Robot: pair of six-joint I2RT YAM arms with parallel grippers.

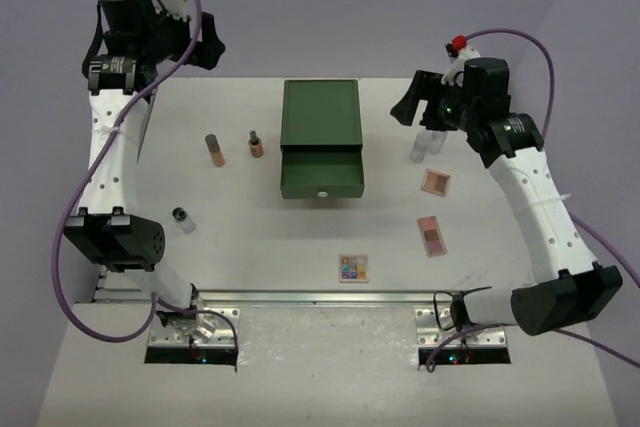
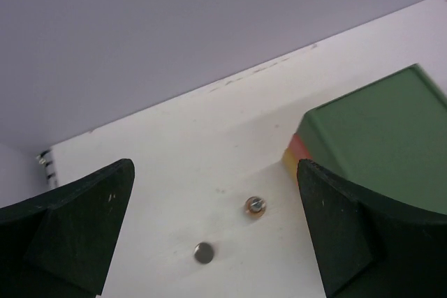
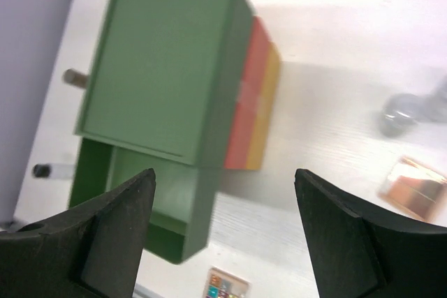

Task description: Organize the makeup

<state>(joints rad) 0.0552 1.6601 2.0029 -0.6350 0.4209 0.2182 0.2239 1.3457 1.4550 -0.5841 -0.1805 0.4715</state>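
The left pincer (image 2: pixel 215 172) and the right pincer (image 3: pixel 223 176) both hang released above the desk (image 1: pixel 250 247), jaws wide apart and grasping nothing. On the desk lie 1 square eyeshadow palette (image 1: pixel 353 268) near the front edge, 2 pink-tan compacts (image 1: pixel 435 182) right of the green drawer box (image 1: pixel 321 117), 2 peach tubes (image 1: pixel 215 150) standing left of it, and 1 small clear bottle (image 1: pixel 183 219) front-left. Further clear glass bottles (image 1: pixel 424 147) stand just under the right pincer, too hidden to count, and the box's 1 green top drawer (image 1: pixel 321 179) stands pulled out.

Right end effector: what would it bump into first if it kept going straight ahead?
Probably the green drawer box, near its open drawer, though depth is hard to judge.
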